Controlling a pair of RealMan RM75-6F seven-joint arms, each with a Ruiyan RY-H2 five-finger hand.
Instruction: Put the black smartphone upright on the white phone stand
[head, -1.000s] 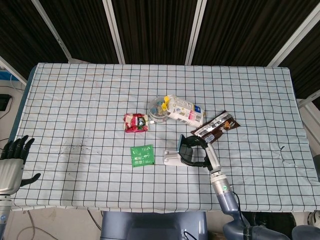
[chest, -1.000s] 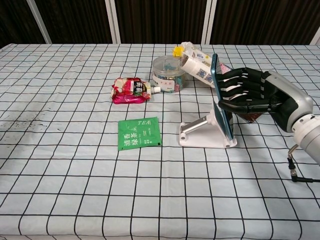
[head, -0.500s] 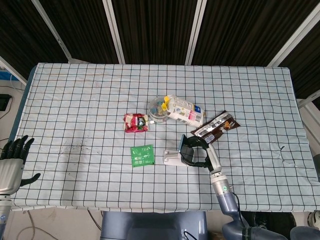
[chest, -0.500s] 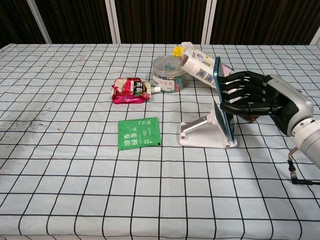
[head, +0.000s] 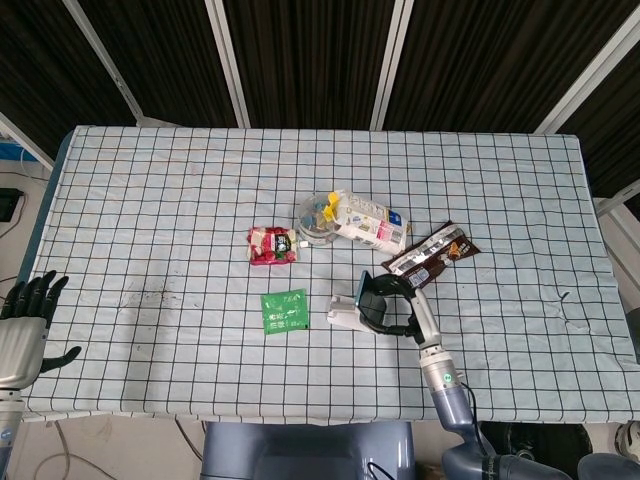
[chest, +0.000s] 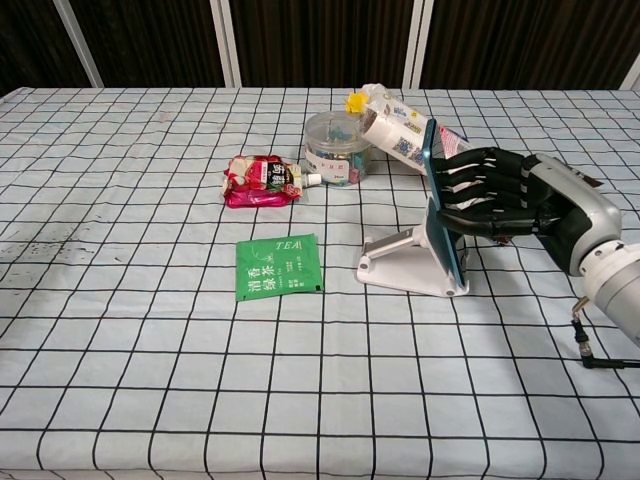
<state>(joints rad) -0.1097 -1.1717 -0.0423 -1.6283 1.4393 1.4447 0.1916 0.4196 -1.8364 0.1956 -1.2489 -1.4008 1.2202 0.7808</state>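
**Phone held edge-up against the stand's cradle**

The fingers (chest: 470, 185) of the right hand (chest: 520, 200) are curled around the black smartphone (chest: 440, 205), clamped across its back so the screen side faces away from the palm and toward the white phone stand (chest: 400, 262). That grip from behind seems chosen so nothing comes between the phone and the stand's rest. The phone stands nearly upright, leaning a little, its lower edge down at the stand's lip; whether it is fully seated there I cannot tell. The stand's near end looks slightly tipped off the cloth, which suggests the hand is pressing on it.

Behind the hand lie a chocolate wrapper (head: 432, 250), a white packet (chest: 395, 125) and a clear tub (chest: 335, 145); a red snack pack (chest: 260, 180) and a green tea sachet (chest: 277, 267) sit further left on the checked bench (chest: 150, 350). The left hand (head: 25, 320) hangs off the bench's near corner, fingers apart, holding nothing.
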